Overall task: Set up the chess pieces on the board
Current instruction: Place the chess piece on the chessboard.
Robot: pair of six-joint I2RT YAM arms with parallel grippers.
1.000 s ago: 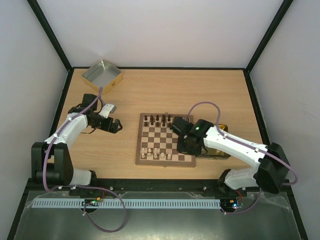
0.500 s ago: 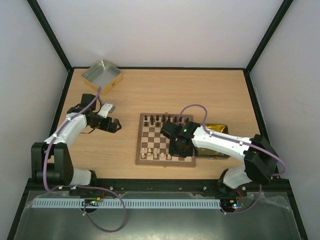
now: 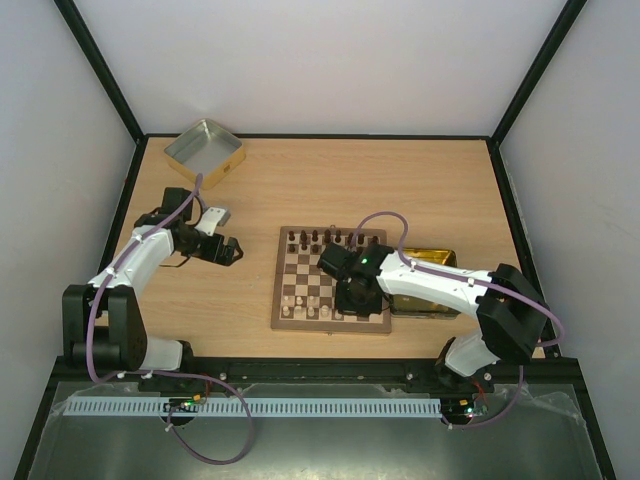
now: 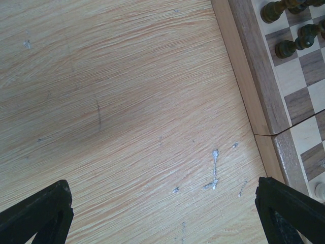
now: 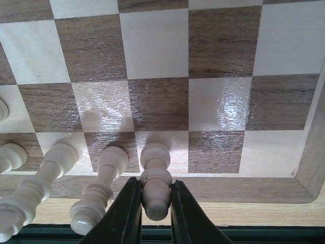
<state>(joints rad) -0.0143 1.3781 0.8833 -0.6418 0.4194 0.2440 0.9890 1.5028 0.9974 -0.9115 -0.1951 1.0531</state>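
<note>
Right hand (image 5: 155, 189) is clamped on a cream piece (image 5: 156, 175), one finger on each side of its upper part. The piece's base is at a pale square in the board's (image 5: 157, 46) edge row, next to the frame. Cannot tell if the base touches the square. Just left of it in the wrist view stand more cream pieces (image 5: 107, 175) in the same row, close together.

From the top view, the right hand (image 3: 348, 293) is over the near right part of the board (image 3: 325, 326), and the arm reaches in from the right. Dark pieces (image 3: 315, 238) line the far rows and cream ones sit near the front edge.

Left hand (image 3: 228, 250) is low over the counter (image 3: 300, 180), left of the board and apart from it. Its fingers (image 4: 38, 216) are spread wide with nothing between them. The board's frame and a few dark pieces show at that wrist view's right edge.

Silver tin (image 3: 205, 150) is at the far left corner. Gold tin (image 3: 432, 257) is right of the board, partly under the right arm.
</note>
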